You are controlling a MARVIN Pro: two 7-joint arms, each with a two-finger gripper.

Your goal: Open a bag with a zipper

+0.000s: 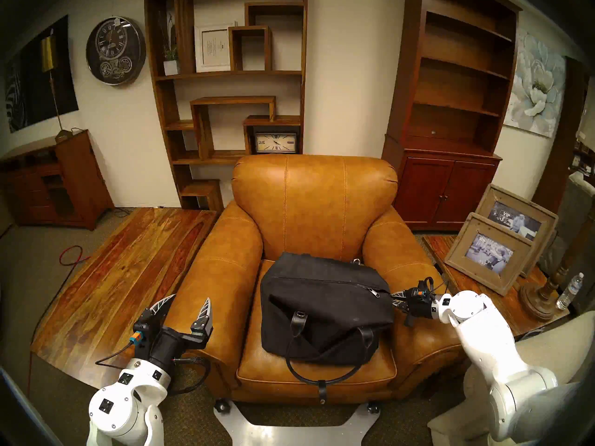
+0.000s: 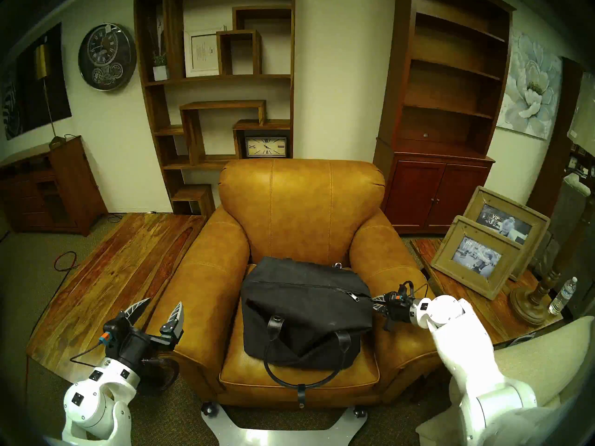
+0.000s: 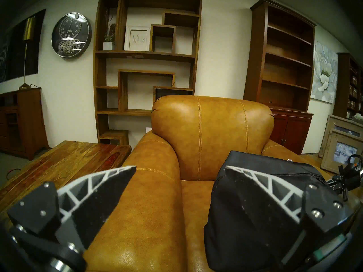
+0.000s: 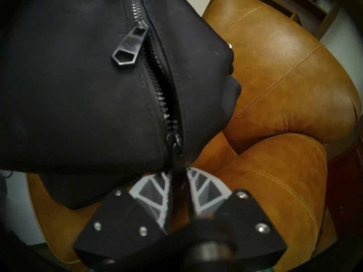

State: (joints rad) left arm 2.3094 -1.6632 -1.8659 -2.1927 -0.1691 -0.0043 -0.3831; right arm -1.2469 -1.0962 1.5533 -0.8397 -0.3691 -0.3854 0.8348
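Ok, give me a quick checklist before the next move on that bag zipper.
1. Right gripper clamped on bag end: not yet, fingers still closing on fabric at the zipper's end.
2. Pull tab free and in view: ok, lying flat, nothing touching it.
3. Left gripper open: ok.
4. Left gripper near pull tab: not ok, it hovers over the armchair's left armrest, apart from the bag.
5. Bag settled on seat: ok.
6. Grip firm enough to hold: cannot tell.
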